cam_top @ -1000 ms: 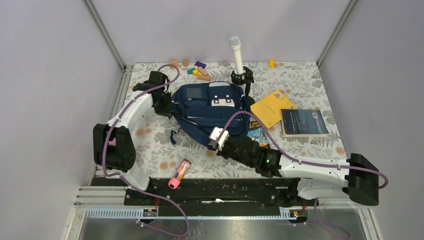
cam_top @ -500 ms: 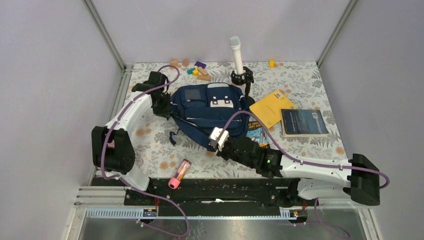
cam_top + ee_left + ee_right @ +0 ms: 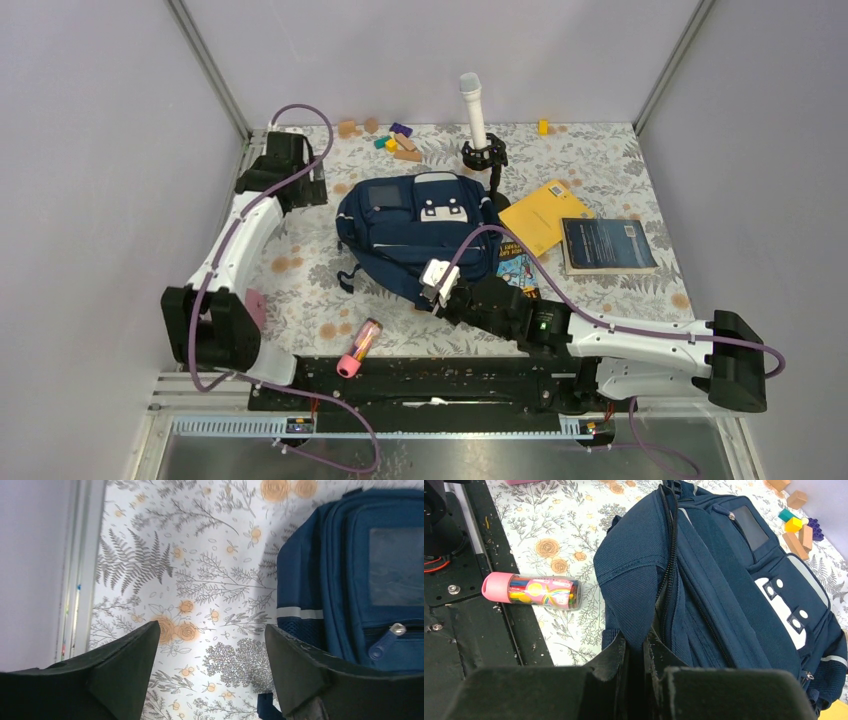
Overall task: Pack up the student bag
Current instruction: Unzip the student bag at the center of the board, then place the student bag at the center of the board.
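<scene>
Navy fabric pinched at its near edge: your student bag [image 3: 410,225] lies flat mid-table, and the packing looks barely begun.

At left, your left gripper [image 3: 210,680] hangs with its jaws wide apart and nothing between them, over the floral table [image 3: 620,160] just beside the bag's flank; near the front rail a pink tube of pens [image 3: 358,347] lies outside the bag; at centre, your right gripper [image 3: 644,665] is clamped on the fabric lip beside the zip, where a sliver of grey lining shows, so the mouth seems only slightly parted; to the right a colourful booklet [image 3: 515,268], a yellow book [image 3: 545,215] and a dark book [image 3: 605,243] lie on the table; nothing is visibly inside, so by this view you have the opening and all the loading left to do.
</scene>
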Controlling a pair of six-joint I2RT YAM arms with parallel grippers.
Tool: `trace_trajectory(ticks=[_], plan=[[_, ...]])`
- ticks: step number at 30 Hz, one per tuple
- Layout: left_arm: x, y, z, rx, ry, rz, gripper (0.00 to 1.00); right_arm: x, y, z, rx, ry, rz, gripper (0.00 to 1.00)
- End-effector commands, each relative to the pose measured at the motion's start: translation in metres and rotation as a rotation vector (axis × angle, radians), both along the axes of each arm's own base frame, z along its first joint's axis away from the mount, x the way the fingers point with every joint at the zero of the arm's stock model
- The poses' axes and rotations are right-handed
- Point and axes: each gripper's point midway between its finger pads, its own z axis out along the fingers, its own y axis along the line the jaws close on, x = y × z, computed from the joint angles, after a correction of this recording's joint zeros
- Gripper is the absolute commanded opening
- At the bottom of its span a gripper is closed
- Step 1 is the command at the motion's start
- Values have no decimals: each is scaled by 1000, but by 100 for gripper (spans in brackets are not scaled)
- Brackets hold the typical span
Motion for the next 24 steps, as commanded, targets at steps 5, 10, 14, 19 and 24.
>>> trace_trajectory(ticks=[5,10,14,19,24], plan=[[-7,-11,108,-45,-381,-55,85,3,8,43,117,-107,16,0],[-48,-92,135,-254,-500,-429,92,4,-6,11,12,-156,30,0],[-91,-157,129,-302,-484,-729,94,10,-25,2,13,-146,-47,0],[-131,-207,115,-346,-416,-970,95,8,-46,-5,80,-84,-117,51],[-142,-222,110,-385,-379,-1041,95,9,-63,-7,138,-31,-197,84]])
